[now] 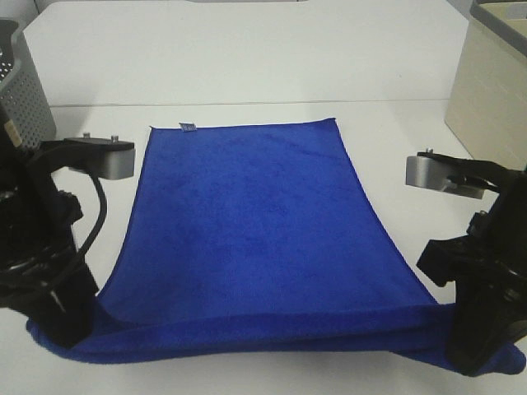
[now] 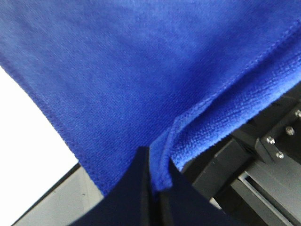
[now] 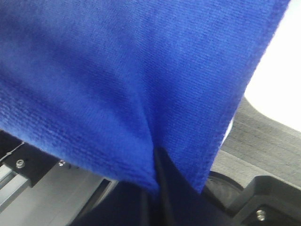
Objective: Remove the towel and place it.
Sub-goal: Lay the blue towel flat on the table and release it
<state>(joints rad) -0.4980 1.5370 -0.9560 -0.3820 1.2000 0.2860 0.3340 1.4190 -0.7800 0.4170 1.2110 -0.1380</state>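
Left gripper [image 2: 155,190] and right gripper [image 3: 157,188] are both pinched tight on the towel [image 1: 247,222], one on each near corner. The jaws are closed with a fold of blue plush squeezed between them (the wrist views show it best, with the cloth bunching right down into the fingertips).

Most of the towel lies spread flat on the table [image 1: 395,115]. Its far edge is straight, with the little tag [image 1: 188,127] at the far left corner. The near edge is a different story: it's doubled into a thick sagging band strung between the two arms, right at the front of the table. I can't tell if that band is fully off the surface.

My guess on the two-corner hold is that pinching both ends lets the arms move the cloth as a sheet, not drag it as a lump. The slack in the middle suggests the corners sit a bit closer together than the towel is wide.

Further out, there's a grey perforated basket [image 1: 20,82] at the far left and a beige bin [image 1: 494,82] at the far right, both well apart from the towel. No idea which one, if either, is the drop spot.

I'd say the grip is made and the laying out is nearly done. The main risk is the plush slipping out of one pinch if the arms don't travel together.
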